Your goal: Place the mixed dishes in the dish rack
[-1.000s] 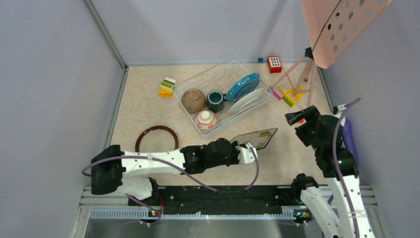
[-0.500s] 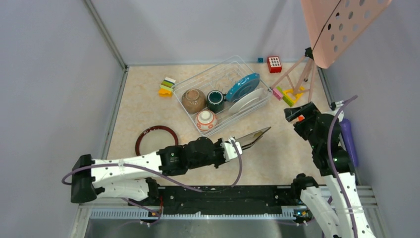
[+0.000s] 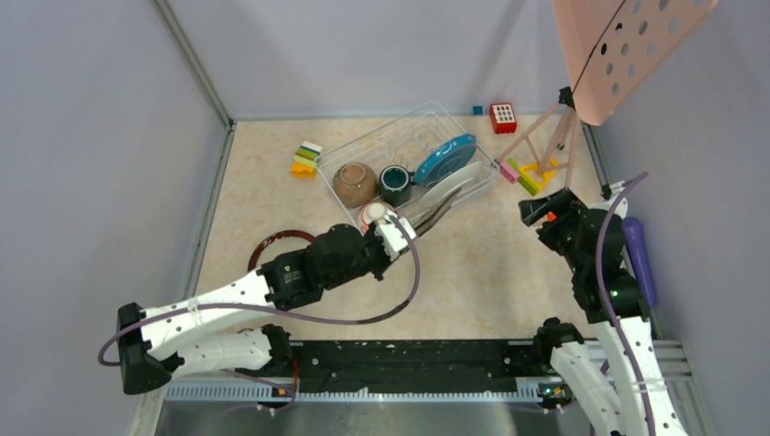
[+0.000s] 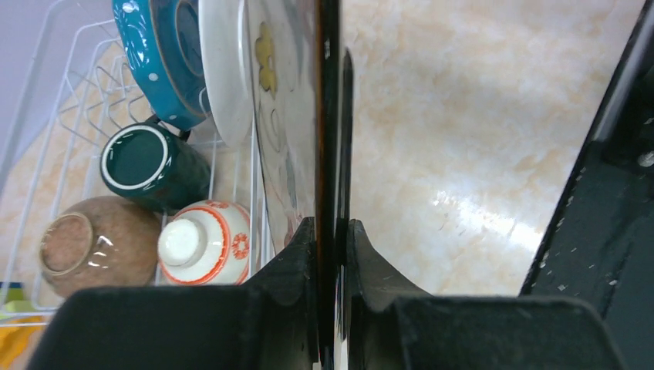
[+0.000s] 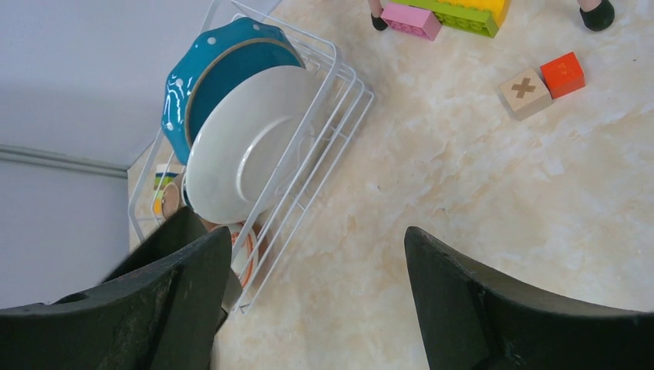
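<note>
My left gripper [image 3: 400,233] [image 4: 330,231] is shut on the black square plate [image 3: 438,207] [image 4: 328,108]. It holds the plate on edge at the near side of the dish rack [image 3: 410,136] [image 4: 58,100], next to the white plate [image 3: 457,184] [image 4: 224,69]. In the rack are the blue dotted plate [image 3: 445,158] [image 5: 202,73], the dark green mug [image 3: 395,183] [image 4: 150,162], the brown bowl [image 3: 354,184] [image 4: 92,243] and the orange-and-white bowl [image 4: 204,243]. The dark red-rimmed plate [image 3: 271,245] lies on the table, partly under my left arm. At the right my right gripper [image 3: 541,214] [image 5: 316,262] stands open and holds nothing.
Toy blocks [image 3: 306,159] lie left of the rack, and more [image 3: 527,173] [image 5: 540,83] to its right. A red keypad toy [image 3: 503,118] sits at the back. A pink perforated board [image 3: 626,45] on a tripod stands back right. Grey walls close in both sides.
My left arm has carried the black plate up and left, from over the open table to the rack's near side. The plate has turned only a little further onto its edge. The right gripper has barely moved.
</note>
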`<state>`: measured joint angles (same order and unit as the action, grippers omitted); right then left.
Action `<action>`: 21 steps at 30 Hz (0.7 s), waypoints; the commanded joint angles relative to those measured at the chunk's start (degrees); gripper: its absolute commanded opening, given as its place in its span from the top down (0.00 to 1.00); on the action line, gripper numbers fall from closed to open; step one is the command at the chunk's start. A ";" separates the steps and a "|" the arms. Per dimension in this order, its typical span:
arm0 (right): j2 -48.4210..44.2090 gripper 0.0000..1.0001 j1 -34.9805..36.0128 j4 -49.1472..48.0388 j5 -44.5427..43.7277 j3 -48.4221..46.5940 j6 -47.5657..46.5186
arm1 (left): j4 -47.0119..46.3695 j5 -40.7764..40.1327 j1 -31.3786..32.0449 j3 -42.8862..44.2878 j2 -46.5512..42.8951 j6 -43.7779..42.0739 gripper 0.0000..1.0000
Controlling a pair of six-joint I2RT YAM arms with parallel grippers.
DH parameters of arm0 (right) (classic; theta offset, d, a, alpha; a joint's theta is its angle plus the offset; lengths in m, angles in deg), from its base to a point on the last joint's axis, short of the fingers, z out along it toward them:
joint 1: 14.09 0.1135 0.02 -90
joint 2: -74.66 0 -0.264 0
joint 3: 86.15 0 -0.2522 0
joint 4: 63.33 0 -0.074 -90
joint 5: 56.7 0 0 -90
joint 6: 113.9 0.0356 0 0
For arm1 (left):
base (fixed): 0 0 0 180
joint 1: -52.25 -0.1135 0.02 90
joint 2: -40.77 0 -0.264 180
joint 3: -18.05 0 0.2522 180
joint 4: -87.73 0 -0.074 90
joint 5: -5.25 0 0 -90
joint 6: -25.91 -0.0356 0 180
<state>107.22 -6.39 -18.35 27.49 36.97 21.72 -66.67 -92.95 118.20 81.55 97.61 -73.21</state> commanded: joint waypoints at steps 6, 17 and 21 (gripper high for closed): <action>-1.85 0.20 0.09 2.21 0.95 -3.99 -1.31 | -19.13 13.03 -15.06 10.09 -3.49 0.27 1.00; -2.55 0.20 0.13 3.87 0.95 -4.29 -0.87 | -13.82 13.13 -21.68 17.18 -3.75 4.34 1.00; -0.98 0.20 0.07 3.30 2.58 -4.60 -0.46 | -12.43 12.26 -23.57 21.51 -3.11 2.80 1.00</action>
<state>104.82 -6.39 -13.85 28.32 35.90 21.18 -62.84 -74.05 97.62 92.72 97.79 -65.93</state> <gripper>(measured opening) 0.803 0.147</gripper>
